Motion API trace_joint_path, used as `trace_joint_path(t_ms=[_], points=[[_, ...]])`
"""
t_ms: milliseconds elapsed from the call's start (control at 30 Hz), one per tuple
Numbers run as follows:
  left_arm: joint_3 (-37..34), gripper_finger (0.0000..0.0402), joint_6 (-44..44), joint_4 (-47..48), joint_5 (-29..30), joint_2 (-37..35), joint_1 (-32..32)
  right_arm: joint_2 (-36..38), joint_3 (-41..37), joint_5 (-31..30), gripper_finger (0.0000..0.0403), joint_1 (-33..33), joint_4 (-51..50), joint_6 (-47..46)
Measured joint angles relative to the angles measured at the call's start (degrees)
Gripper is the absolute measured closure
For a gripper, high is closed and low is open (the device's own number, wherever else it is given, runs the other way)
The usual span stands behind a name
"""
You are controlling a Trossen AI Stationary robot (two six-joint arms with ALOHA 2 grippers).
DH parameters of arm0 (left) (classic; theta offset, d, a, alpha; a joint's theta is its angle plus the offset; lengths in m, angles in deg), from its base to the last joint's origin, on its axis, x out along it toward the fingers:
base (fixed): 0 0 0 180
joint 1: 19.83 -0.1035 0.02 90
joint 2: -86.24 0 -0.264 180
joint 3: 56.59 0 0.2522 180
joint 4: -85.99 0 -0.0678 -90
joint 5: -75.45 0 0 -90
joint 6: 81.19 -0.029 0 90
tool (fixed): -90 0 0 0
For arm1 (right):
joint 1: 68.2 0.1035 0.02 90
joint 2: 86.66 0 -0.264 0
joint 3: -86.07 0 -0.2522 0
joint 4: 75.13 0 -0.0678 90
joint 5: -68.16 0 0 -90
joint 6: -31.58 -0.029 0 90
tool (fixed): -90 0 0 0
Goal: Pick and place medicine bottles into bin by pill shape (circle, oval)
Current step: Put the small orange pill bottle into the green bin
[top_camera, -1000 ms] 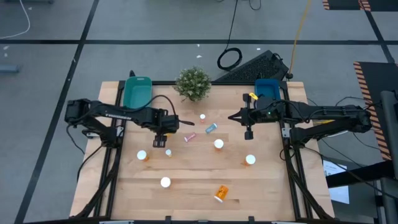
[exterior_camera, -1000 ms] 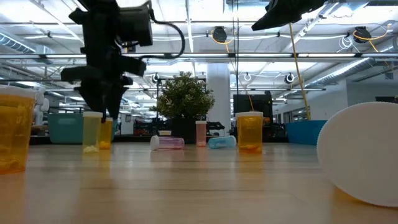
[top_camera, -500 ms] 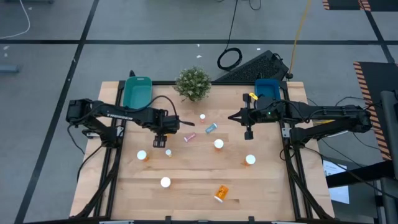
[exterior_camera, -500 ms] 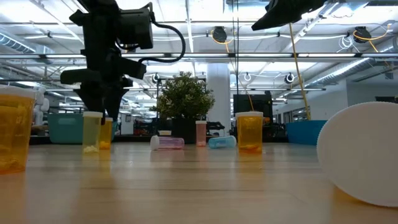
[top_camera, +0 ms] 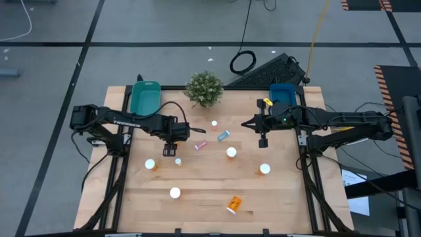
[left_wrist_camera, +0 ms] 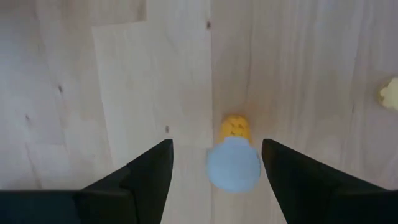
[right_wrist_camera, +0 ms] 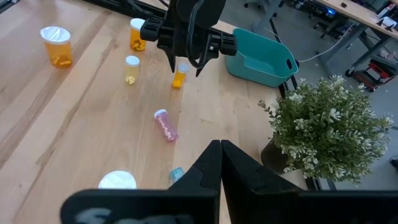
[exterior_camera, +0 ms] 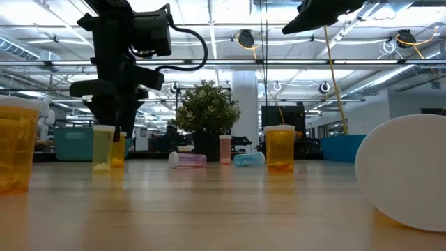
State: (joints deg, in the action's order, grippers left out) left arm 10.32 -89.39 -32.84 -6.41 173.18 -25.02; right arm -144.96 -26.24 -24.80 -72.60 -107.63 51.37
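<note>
In the left wrist view, a small orange medicine bottle (left_wrist_camera: 233,167) with a round white cap stands upright on the wooden table. My left gripper (left_wrist_camera: 216,146) hangs above it, pointing down and open, with one finger on either side and neither touching. The right wrist view shows the same bottle (right_wrist_camera: 179,74) under that gripper (right_wrist_camera: 186,59). My right gripper (top_camera: 263,141) hovers shut over the table's right half, near the blue bin (top_camera: 283,93), holding nothing. The teal bin (top_camera: 145,97) stands at the far left.
Other bottles stand upright (top_camera: 150,164) (top_camera: 177,161) (top_camera: 175,192) (top_camera: 231,153) (top_camera: 264,169) (top_camera: 214,123). A pink one (top_camera: 200,145), a light blue one (top_camera: 223,135) and an orange one (top_camera: 233,205) lie on their sides. A potted plant (top_camera: 204,87) stands at the far middle.
</note>
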Motion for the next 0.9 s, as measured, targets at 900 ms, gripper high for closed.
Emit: trace_joint_path(t_ms=[900], points=[[0.0, 0.0277, -0.04, 0.77, -1.14, -0.02, 0.04, 0.0, 0.0, -0.02, 0.0403, 0.0, 0.0, 0.0]])
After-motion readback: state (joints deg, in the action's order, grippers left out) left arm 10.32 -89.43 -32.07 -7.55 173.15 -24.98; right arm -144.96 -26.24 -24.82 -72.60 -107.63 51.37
